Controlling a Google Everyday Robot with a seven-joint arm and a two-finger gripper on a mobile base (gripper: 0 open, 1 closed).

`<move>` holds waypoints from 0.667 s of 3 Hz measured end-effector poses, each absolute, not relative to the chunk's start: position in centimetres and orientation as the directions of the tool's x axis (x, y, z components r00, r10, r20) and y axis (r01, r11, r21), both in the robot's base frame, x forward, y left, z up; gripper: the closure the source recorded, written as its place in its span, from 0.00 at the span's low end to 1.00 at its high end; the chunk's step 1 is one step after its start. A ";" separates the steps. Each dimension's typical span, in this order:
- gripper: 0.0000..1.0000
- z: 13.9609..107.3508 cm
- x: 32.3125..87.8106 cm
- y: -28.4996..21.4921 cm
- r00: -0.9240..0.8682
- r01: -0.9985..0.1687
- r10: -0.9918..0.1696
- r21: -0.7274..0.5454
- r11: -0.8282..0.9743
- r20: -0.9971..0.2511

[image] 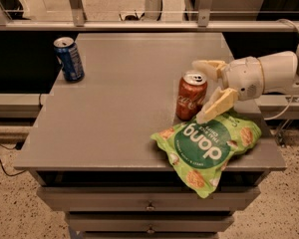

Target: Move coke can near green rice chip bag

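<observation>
Gripper (200,91) is sitting at the right side of the table (114,128), reaching in from the right edge. I'm reading its jaws as spread wider than the can and clamping nothing. One finger is behind the can's top and the other is angled down past its base. The lower of the fingers (220,103) is lying over the upper edge of the bag.

Coke can (189,101) is standing upright on the tabletop, its foot just beside the top-left edge of the green rice chip bag (209,146). I can't tell whether they are actually touching. The bag is lying flat at the front right corner, its lower end hanging over the table lip.

I'm judging the spot as chosen to put the can close to the bag while keeping its base on flat table rather than on crinkled foil, so it stands steady. The placement is looking done to me.

Blue can (69,59) is sitting well apart at the far left corner, playing no part.

Main risk I'm watching is a finger clipping the can on the way out.
</observation>
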State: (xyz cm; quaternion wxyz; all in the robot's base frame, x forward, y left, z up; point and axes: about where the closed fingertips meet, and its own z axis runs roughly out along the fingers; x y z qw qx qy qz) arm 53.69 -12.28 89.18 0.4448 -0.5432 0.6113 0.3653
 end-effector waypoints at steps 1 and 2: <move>0.00 90.0 54.1 -14.1 0.009 -0.988 -0.374 -0.066 0.142 -0.927; 0.00 91.5 55.7 -17.9 0.032 -0.981 -0.431 -0.111 0.161 -0.902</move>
